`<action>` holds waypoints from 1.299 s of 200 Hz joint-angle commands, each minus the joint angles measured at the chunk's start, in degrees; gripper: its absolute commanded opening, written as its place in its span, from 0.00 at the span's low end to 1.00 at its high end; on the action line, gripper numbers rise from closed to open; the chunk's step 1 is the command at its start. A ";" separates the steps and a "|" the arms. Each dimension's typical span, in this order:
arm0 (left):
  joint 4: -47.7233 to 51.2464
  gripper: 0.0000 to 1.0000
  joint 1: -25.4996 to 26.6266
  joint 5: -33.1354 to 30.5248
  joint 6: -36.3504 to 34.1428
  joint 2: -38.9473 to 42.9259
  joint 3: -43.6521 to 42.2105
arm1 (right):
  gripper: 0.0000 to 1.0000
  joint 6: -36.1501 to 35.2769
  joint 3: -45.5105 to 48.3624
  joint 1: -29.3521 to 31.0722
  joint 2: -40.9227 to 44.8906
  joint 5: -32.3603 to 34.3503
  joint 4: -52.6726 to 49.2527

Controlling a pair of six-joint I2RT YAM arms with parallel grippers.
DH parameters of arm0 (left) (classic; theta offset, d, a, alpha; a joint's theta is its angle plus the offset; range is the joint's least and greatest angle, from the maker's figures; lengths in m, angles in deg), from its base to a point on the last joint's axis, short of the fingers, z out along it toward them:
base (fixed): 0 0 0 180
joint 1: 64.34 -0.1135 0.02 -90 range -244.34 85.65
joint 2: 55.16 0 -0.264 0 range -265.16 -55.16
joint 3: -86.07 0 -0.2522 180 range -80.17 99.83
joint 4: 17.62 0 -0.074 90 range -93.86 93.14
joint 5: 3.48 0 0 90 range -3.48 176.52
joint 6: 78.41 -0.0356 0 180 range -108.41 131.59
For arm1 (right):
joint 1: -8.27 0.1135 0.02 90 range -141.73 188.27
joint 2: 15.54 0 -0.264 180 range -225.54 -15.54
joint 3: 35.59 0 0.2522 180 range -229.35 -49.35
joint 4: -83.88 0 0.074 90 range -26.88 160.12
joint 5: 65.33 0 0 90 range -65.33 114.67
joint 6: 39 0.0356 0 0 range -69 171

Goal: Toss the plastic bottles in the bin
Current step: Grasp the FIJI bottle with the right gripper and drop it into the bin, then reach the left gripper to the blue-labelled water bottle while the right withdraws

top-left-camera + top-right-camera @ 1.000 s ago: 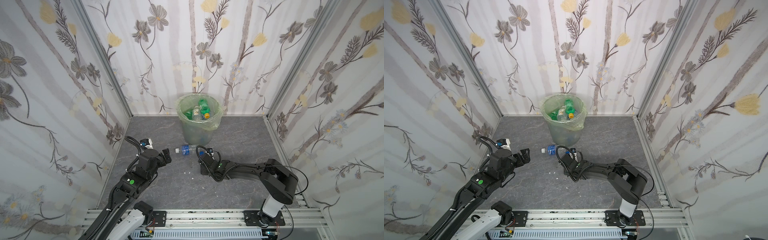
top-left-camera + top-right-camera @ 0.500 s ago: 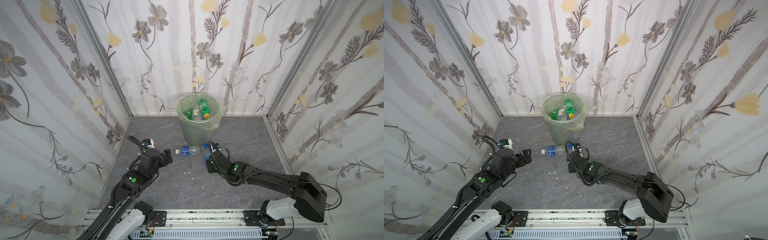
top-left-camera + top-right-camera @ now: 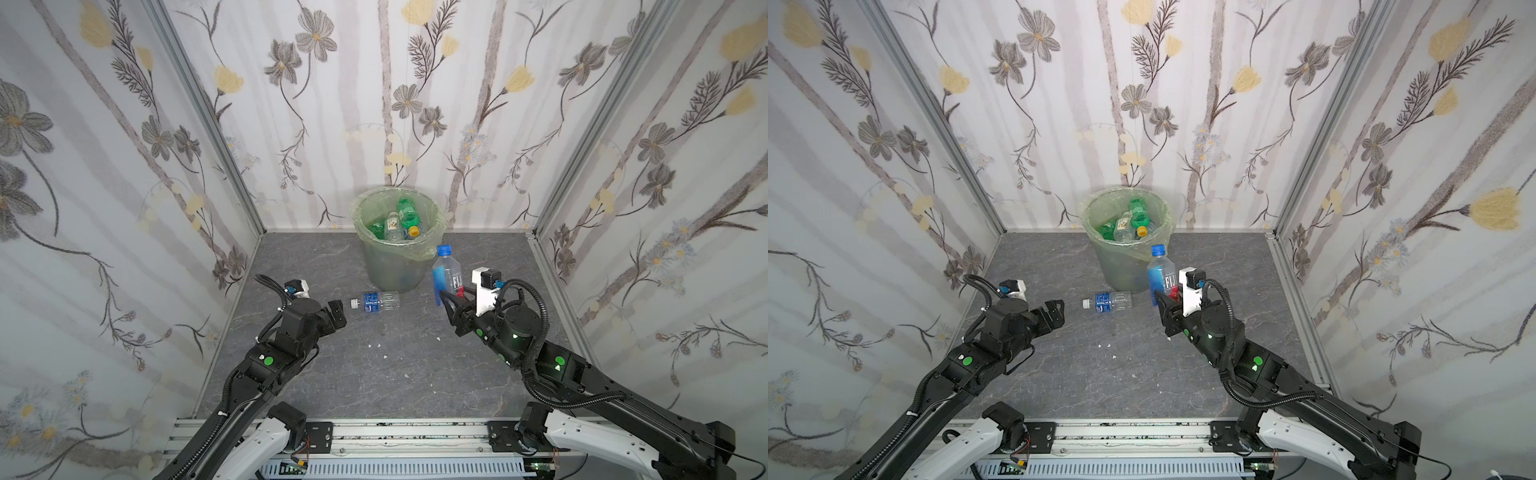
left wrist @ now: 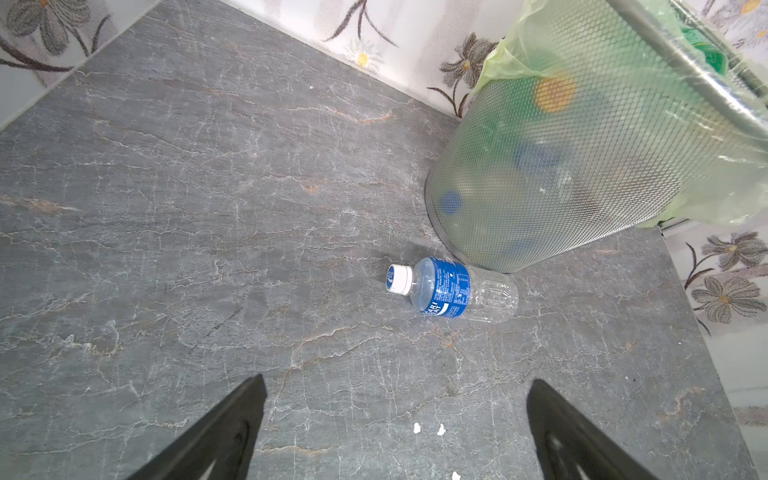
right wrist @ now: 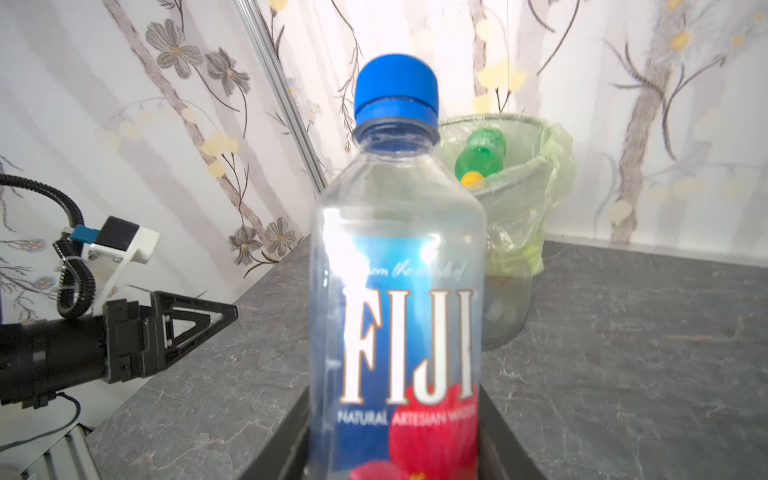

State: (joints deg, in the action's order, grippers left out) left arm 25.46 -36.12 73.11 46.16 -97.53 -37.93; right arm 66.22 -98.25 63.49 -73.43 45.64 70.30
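Note:
My right gripper (image 3: 450, 296) (image 3: 1167, 297) (image 5: 395, 436) is shut on the lower body of a clear Fiji bottle (image 3: 447, 274) (image 3: 1161, 275) (image 5: 395, 291) with a blue cap. It holds the bottle upright above the floor, just right of the bin's front. The bin (image 3: 386, 270) (image 3: 1121, 270) (image 4: 561, 166) (image 5: 519, 187) is a mesh bucket with a green liner. Inside it lie several bottles, among them a green one (image 3: 405, 212) (image 3: 1138, 212). A small clear bottle with a blue label (image 3: 376, 302) (image 3: 1108, 301) (image 4: 453, 293) lies on the floor. My left gripper (image 3: 336, 313) (image 3: 1054, 313) (image 4: 397, 380) stands open short of its white cap.
Floral wallpaper panels close the grey stone floor on three sides, with the bin against the back wall. A few white crumbs (image 3: 376, 345) (image 4: 428, 428) lie mid-floor. An aluminium rail (image 3: 395, 432) carrying both arm bases runs along the front edge.
My right gripper has shut on the Fiji bottle and raised it from the floor, moving right and up beside the bin. The left gripper has edged slightly toward the lying bottle.

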 commanded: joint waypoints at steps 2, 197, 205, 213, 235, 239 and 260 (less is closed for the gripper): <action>-1.62 1.00 -0.12 0.11 2.44 -0.23 -0.35 | 0.45 -7.62 -7.59 -1.94 -6.29 -1.22 3.27; -7.39 1.00 0.06 7.44 12.98 -11.32 -0.65 | 0.92 0.68 -25.54 -15.31 -22.33 -13.86 -9.04; -9.26 1.00 0.31 7.17 15.52 -12.19 -1.59 | 0.92 0.82 -22.31 -15.57 -19.82 -13.83 -8.11; -11.64 1.00 0.66 7.06 17.79 -13.06 -2.55 | 0.92 1.05 -19.30 -15.82 -17.53 -13.67 -7.66; -17.64 1.00 2.67 4.78 23.64 -16.51 -4.09 | 0.93 2.40 -12.13 -16.52 -11.87 -12.39 -7.43; -18.23 1.00 3.06 4.29 24.56 -17.46 -4.03 | 0.93 2.64 -10.84 -16.67 -10.91 -12.37 -7.41; -19.10 1.00 4.29 1.46 30.22 -23.92 -2.18 | 0.94 3.79 -5.45 -17.40 -6.62 -12.27 -7.32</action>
State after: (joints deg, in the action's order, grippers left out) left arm 12.00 -32.66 78.78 67.18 -116.44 -41.56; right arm 67.99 -107.74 46.62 -83.26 32.75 60.20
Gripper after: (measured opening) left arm 0.997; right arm 0.937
